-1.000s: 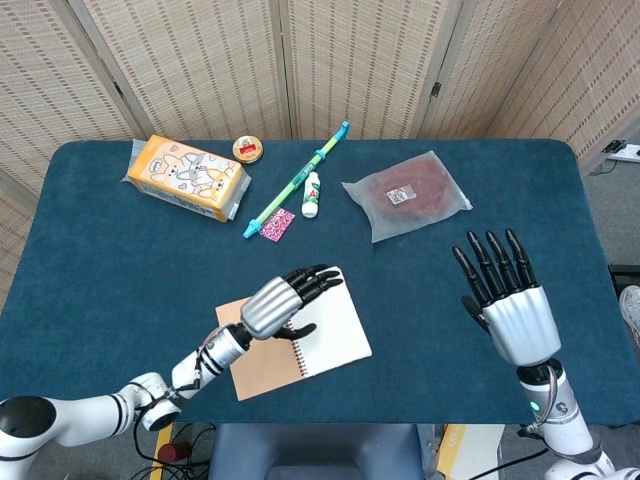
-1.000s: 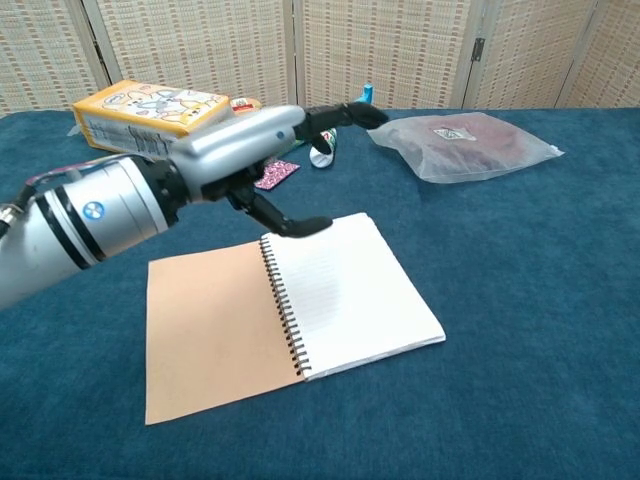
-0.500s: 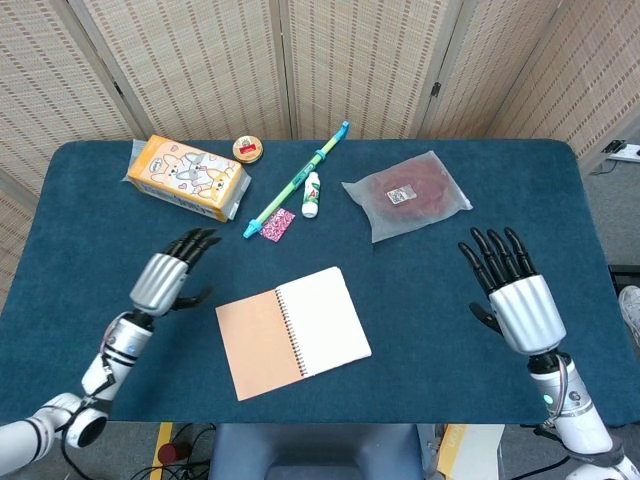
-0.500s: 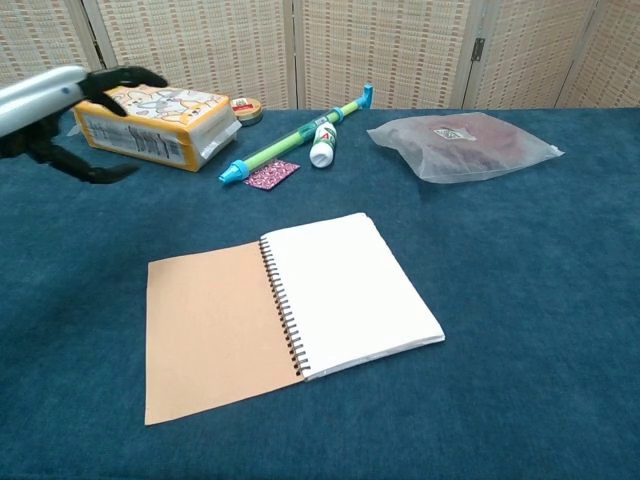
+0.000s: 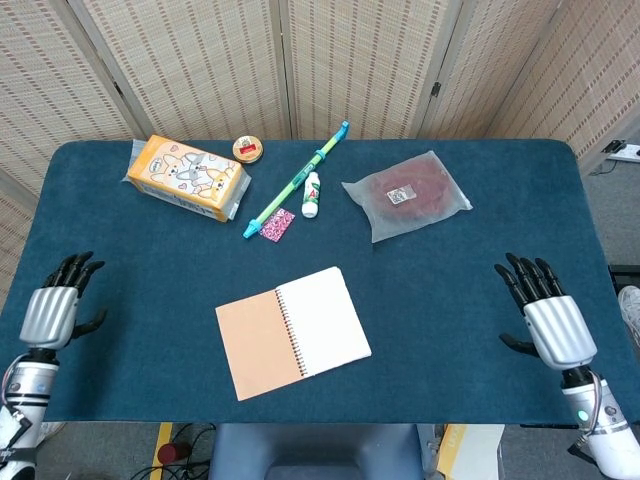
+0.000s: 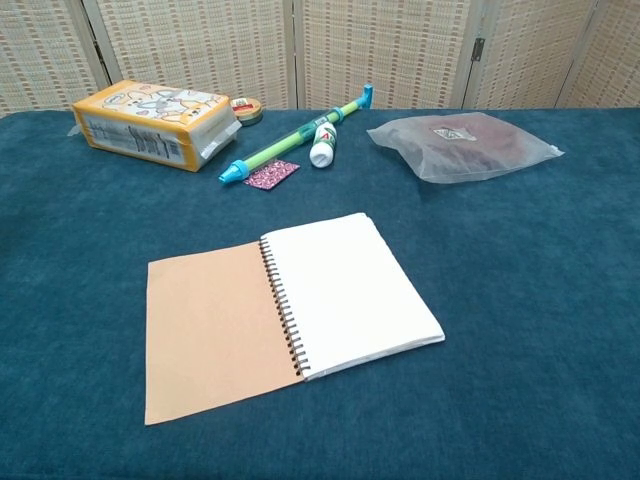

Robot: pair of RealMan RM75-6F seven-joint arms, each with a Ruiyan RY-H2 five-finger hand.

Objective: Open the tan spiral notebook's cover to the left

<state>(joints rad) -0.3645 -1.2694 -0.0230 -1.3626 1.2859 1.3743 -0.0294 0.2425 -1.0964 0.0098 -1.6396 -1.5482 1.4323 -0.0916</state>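
from the head view, my left hand (image 5: 48,315) and right hand (image 5: 558,328) hover wide and empty at the desk (image 5: 120,250) edges; the tan spiral notebook (image 5: 292,331) lies open mid-desk. from the chest view, its cover (image 6: 212,331) lies flat leftward; no label is readable.

Bkgd: woven tan folding screen (image 5: 330,60) w/ dark frames across top of frame. Blue-cloth table (image 5: 140,270) fills centre. Grey floor (image 5: 620,215) at right edge, even light.
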